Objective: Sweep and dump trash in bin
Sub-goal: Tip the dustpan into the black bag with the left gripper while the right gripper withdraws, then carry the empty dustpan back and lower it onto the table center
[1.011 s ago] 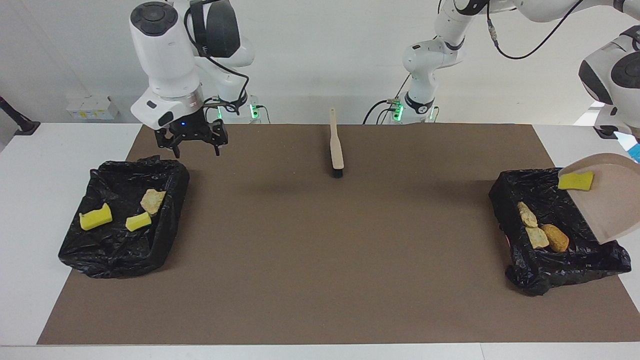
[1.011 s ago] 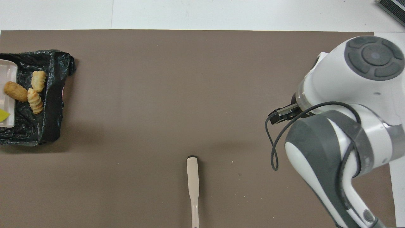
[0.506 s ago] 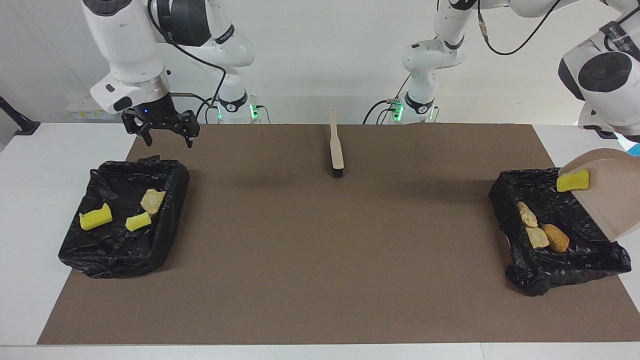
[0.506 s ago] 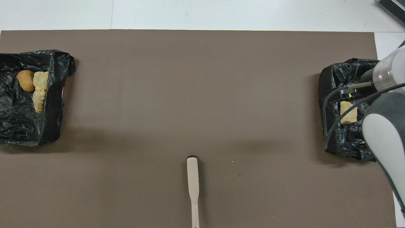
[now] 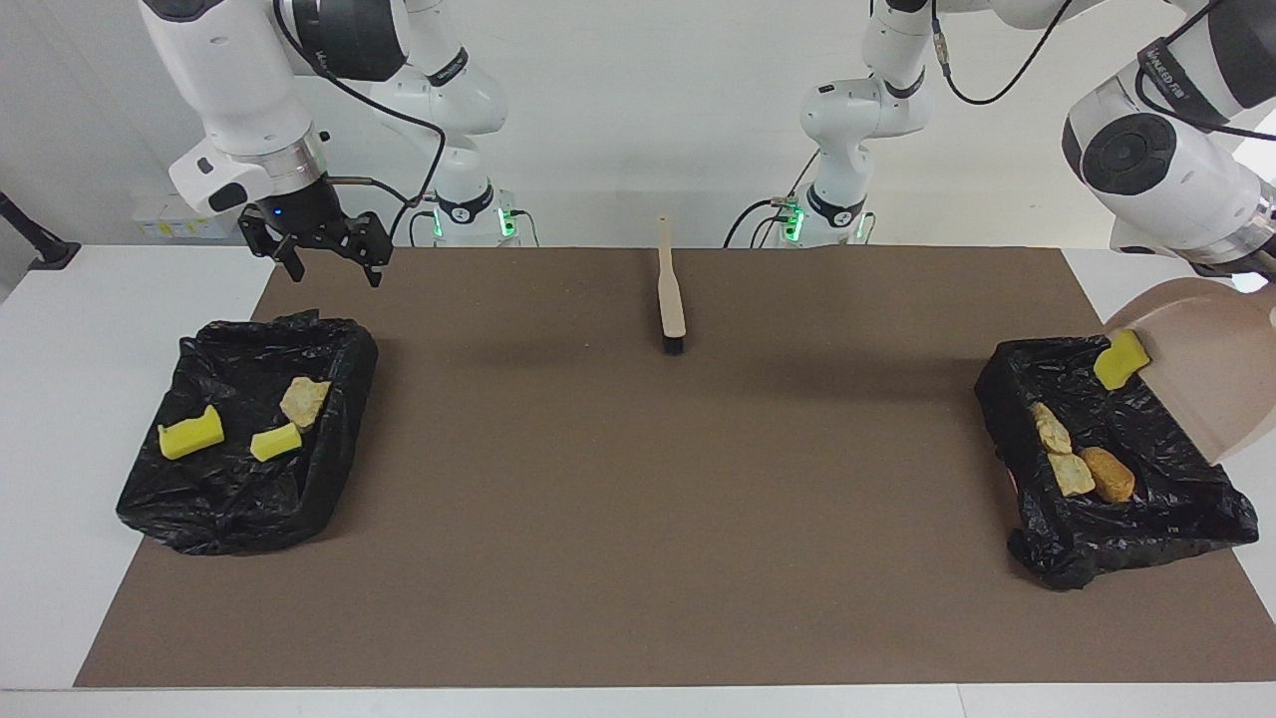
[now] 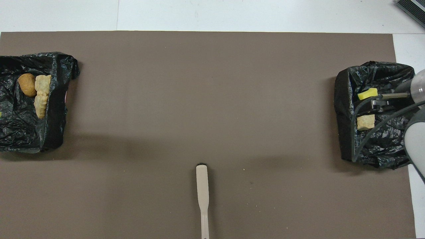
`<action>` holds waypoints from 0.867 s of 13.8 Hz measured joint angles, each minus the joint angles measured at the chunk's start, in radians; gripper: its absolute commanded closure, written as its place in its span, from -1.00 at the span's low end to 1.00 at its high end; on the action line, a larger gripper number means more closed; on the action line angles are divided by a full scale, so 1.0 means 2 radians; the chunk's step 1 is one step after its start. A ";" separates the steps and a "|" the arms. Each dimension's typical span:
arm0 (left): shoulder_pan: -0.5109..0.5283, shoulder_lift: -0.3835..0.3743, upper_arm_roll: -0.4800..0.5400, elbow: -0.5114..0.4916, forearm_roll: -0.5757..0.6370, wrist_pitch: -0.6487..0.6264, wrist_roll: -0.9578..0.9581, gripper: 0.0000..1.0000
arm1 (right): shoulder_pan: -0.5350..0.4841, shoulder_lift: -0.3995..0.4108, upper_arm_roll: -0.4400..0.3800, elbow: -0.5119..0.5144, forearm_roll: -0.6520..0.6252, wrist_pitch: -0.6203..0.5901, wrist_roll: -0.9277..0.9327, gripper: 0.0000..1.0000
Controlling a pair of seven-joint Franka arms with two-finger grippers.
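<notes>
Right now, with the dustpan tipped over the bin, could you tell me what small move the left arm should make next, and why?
Probably tip the dustpan a little steeper. One yellow sponge piece sits at its lip, over the black-lined bin at the left arm's end, not yet down among the three tan pieces. The right gripper waits, open, above the table.

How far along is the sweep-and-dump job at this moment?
Nearly finished. Done: the brown mat shows no scraps; three pieces lie in the bin at the right arm's end, three in the bin at the left arm's end, and the brush lies set down. In hand: the tilted dustpan over that bin, the last yellow sponge chunk at its lip. Left: that chunk dropping in. The right gripper waits open.
</notes>
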 measured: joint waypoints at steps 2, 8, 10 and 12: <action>-0.006 0.000 -0.001 -0.005 0.002 0.000 -0.008 1.00 | -0.009 -0.001 -0.002 0.007 0.000 0.000 0.006 -1.00; -0.016 0.001 -0.003 0.003 -0.030 0.001 -0.015 1.00 | 0.019 -0.010 -0.035 0.018 0.018 -0.010 0.006 -1.00; -0.029 0.003 -0.004 0.007 -0.072 0.001 -0.021 1.00 | 0.024 -0.013 -0.037 0.017 0.018 -0.014 0.007 -1.00; -0.044 0.006 -0.005 0.011 -0.135 0.001 -0.040 1.00 | 0.026 -0.014 -0.037 0.016 0.018 -0.015 0.007 -1.00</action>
